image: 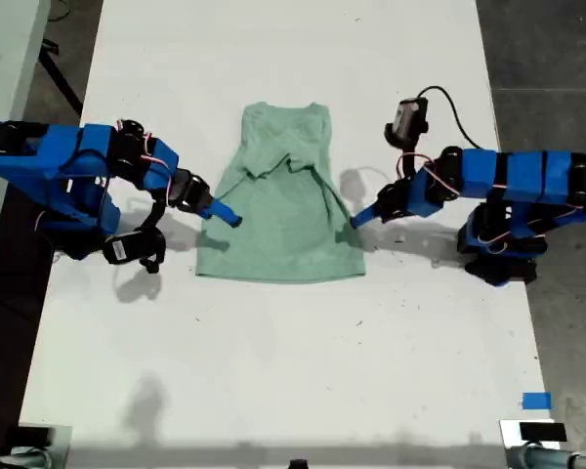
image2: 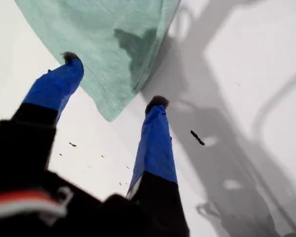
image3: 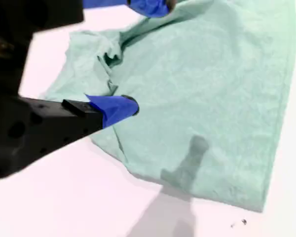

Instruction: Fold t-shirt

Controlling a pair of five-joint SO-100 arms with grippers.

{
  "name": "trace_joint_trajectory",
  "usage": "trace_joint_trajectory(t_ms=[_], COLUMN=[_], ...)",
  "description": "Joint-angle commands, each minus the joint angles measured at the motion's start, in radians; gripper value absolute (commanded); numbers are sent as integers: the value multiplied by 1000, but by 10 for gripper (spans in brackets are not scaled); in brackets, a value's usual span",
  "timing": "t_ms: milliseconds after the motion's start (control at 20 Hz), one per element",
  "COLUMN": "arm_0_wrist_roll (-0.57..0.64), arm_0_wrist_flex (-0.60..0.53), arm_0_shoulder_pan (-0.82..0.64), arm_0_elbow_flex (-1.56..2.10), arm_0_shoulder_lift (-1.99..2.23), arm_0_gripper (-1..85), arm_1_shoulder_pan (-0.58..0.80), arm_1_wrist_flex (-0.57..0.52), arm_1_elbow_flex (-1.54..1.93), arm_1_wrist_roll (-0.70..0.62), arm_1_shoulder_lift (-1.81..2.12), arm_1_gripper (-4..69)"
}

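T-shirt laid flat on tabletop, collar-to-hem axis crosswise to both arms. Flanked equally: first pincer released at one side edge, second pincer released over the opposite edge.

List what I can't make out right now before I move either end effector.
- Exterior view: the tips are too small to show whether they touch the t-shirt.
- First wrist view: the first end effector is open at a shirt corner; the frame edge cuts off the rest of the shirt.
- Second wrist view: one finger of the open second end effector is cut off by the edge.
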Motion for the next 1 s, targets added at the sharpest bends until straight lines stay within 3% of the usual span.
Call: trace_joint_trajectory(t_ms=[0,250,550,850,950], arm_0_wrist_roll=[-78,-127,-127,-127,-127], arm_0_wrist_flex=[-87,-178,-189,-196,-196], arm_0_shoulder_pan=[67,81,74,69,71], arm_0_elbow_flex=[54,152,153,158,160], arm_0_shoulder_lift=[-6,-25,-29,-29,-29], arm_0_gripper=[325,324,322,319,319], arm_1_shoulder_pan=[2,-31,-58,-103,-117], arm_1_wrist_flex=[-74,-199,-288,-321,-298], arm_1_elbow_flex=[34,61,14,-120,-129], arm_1_wrist_roll=[-32,-12,-9,17,25], arm_1_shoulder_lift=[2,-124,-287,-486,-472], arm_1_gripper=[314,315,275,3,-10])
